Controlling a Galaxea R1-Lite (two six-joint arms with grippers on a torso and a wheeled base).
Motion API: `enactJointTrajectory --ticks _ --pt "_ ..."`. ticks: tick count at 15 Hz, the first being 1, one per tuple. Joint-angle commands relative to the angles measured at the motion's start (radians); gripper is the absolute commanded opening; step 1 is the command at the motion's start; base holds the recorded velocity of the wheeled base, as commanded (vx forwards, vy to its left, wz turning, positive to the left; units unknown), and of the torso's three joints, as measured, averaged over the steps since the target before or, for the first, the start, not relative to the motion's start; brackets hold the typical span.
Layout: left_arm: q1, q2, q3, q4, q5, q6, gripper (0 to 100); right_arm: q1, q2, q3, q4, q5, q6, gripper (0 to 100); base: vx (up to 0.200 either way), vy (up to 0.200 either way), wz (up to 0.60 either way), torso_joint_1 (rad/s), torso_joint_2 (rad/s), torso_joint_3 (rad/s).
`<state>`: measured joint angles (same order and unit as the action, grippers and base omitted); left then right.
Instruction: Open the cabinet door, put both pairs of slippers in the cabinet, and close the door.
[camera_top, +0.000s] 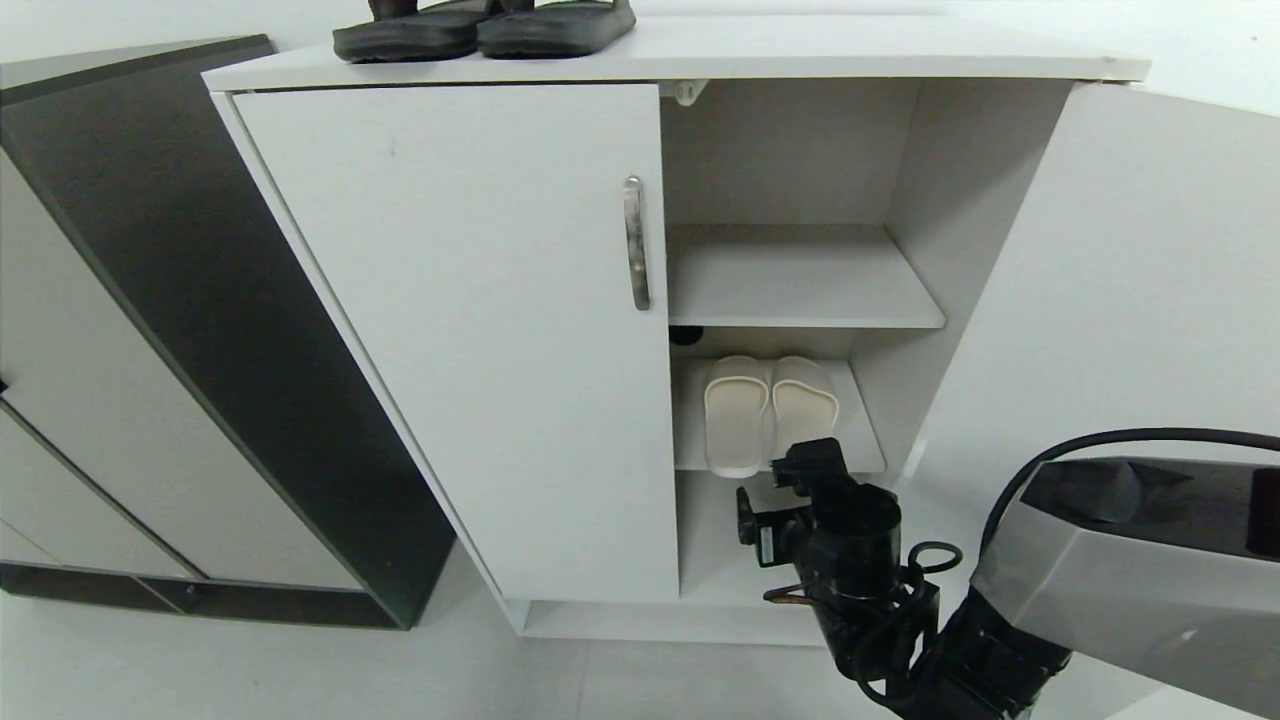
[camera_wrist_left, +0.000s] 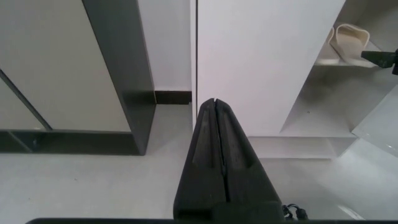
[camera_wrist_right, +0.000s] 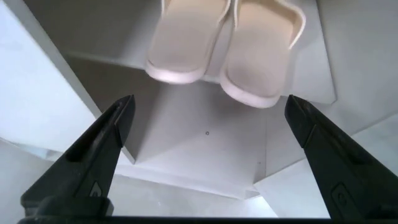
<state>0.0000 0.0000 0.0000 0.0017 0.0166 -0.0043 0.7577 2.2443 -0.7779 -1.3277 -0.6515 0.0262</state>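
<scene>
You face the white cabinet (camera_top: 800, 50); its right door (camera_top: 1130, 300) stands swung wide open, while its left door (camera_top: 460, 330) is closed flat. Beside it, on your left, stands a dark-sided cabinet (camera_top: 200, 300) with pale fronts; both rest on the pale floor (camera_wrist_left: 74, 180).

Inside the open half you see an upper shelf (camera_top: 800, 275), bare, and a lower shelf (camera_top: 865, 430) beneath it. The cream slippers (camera_top: 765, 410) lie on that lower shelf, side by side and touching; their near ends reach the shelf's front edge. The black slippers (camera_top: 485, 28) sit on the cabinet's top, towards its left side, also side by side and close to the front edge; they are outside the cabinet.

Your right gripper (camera_wrist_right: 209, 101) hangs just in front of the open compartment, slightly below the cream pair and apart from it; its fingers are spread wide with nothing between them. Your left gripper (camera_wrist_left: 215, 109) is low over the floor and points towards the closed left door; its fingers are pressed together and carry nothing.

A slim metal handle (camera_top: 636, 243) runs upright along the closed door's inner edge.
</scene>
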Motion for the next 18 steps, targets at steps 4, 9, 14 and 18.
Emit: enactJointTrajectory --ticks 4,9,14,18 --pt "0.000 0.002 0.000 0.000 0.000 0.000 0 0.000 0.005 0.012 -0.019 0.000 0.000 100 0.000 0.000 0.00 0.000 0.00 0.000" --pt "0.000 0.002 0.000 0.000 -0.001 0.000 0 0.000 0.023 0.006 -0.019 0.000 -0.002 100 0.000 0.000 0.00 0.000 0.00 0.020" --pt "0.000 0.002 0.000 0.000 -0.001 0.000 0 -0.001 0.020 0.008 -0.021 0.000 0.000 100 0.000 0.000 0.00 0.000 0.00 0.178" --pt "0.000 0.003 0.000 0.000 -0.001 0.000 0 -0.001 0.018 0.008 -0.025 0.000 -0.002 100 0.000 0.000 0.00 0.001 0.00 0.200"
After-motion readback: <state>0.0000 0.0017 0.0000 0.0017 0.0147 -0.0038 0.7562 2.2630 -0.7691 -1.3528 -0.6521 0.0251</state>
